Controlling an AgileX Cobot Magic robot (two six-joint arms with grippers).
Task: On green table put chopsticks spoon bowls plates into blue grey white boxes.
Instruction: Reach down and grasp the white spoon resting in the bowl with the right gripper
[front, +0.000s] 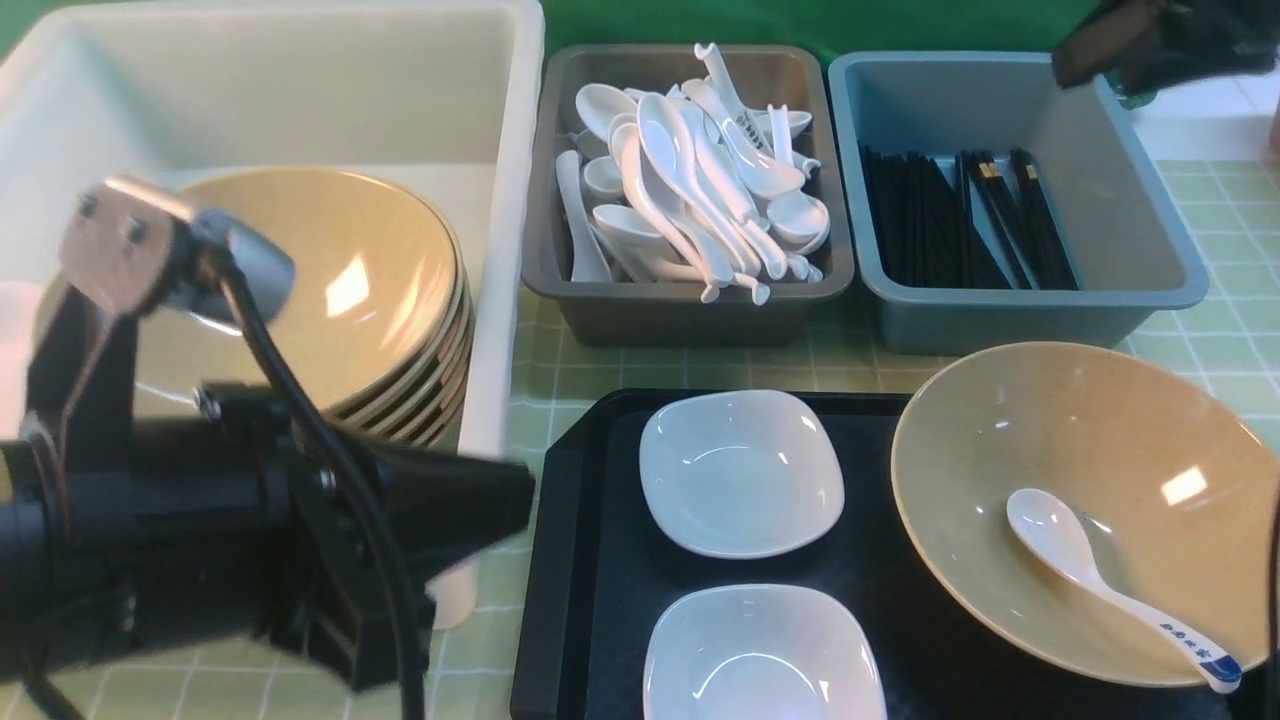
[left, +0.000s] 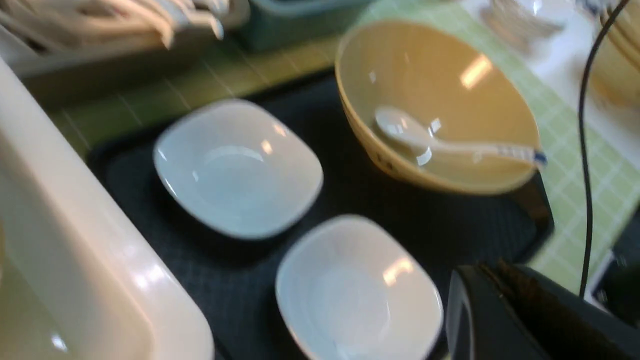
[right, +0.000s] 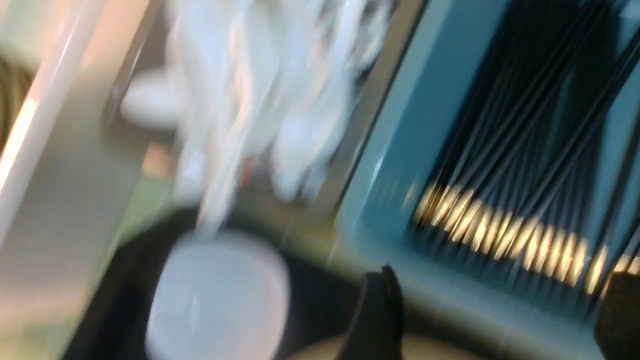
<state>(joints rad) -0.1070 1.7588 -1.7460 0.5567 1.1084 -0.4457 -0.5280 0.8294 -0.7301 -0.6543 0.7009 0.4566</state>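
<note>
On the black tray, a tan bowl (front: 1120, 470) holds the blue-lettered spoon (front: 1100, 580). Two white plates (front: 740, 470) (front: 765, 655) lie beside it. More bowls (front: 350, 290) are stacked in the white box (front: 500, 120). The grey box (front: 690, 310) holds white spoons, and the blue box (front: 1140, 220) holds the chopsticks (front: 960, 220). My left gripper (front: 522, 492) is shut and empty, high beside the white box and near the tray's left edge; its fingers (left: 492, 280) hover by the nearer plate (left: 357, 295). My right gripper (right: 500, 315) is open and empty above the blue box's chopsticks (right: 520, 150).
The black tray (front: 590, 560) lies on the green table (front: 1220, 300) in front of the grey and blue boxes. A black cable (front: 340, 480) hangs across my left arm. The right arm (front: 1150, 45) shows blurred over the blue box's far right corner.
</note>
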